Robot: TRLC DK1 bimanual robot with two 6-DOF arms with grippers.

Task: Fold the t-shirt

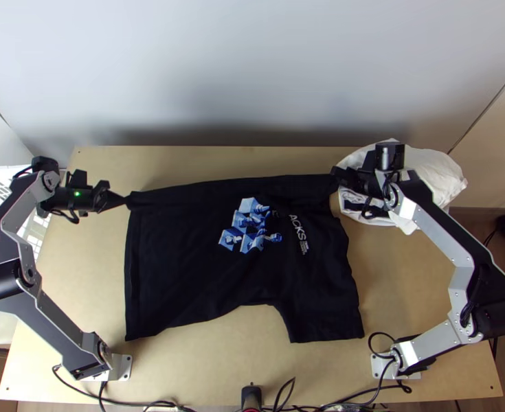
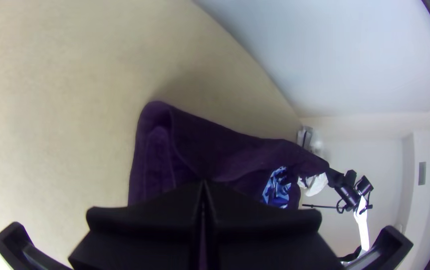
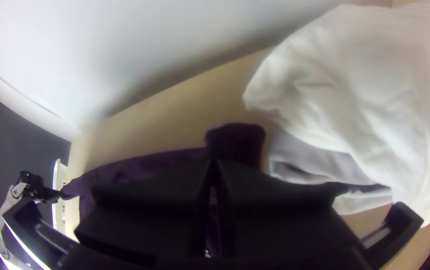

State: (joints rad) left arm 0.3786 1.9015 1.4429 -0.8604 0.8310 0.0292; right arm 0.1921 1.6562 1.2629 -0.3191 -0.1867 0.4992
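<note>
The T-shirt [image 1: 183,268], likely light and limp, is gripped near both ends of its far edge [image 1: 231,187] (sensible, well-spaced holds) by closed jaws, left and right.

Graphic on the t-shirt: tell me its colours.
The graphic is light blue, darker blue and white, best seen in the top view.

**Table watched from above and from both wrists**

The table [image 1: 218,374] is viewed steeply downward from high over its near edge, both arm bases [image 1: 121,367] being included. By the left wrist camera, the T-shirt [image 1: 176,275] is seen close up, with the right arm [image 1: 446,237] far off; by the right, the white cloth [image 1: 438,172] is faced closely, the left arm [image 1: 60,324] distantly. Shirt, cloth and pale wall [image 1: 252,69] are shared by all three.
</note>
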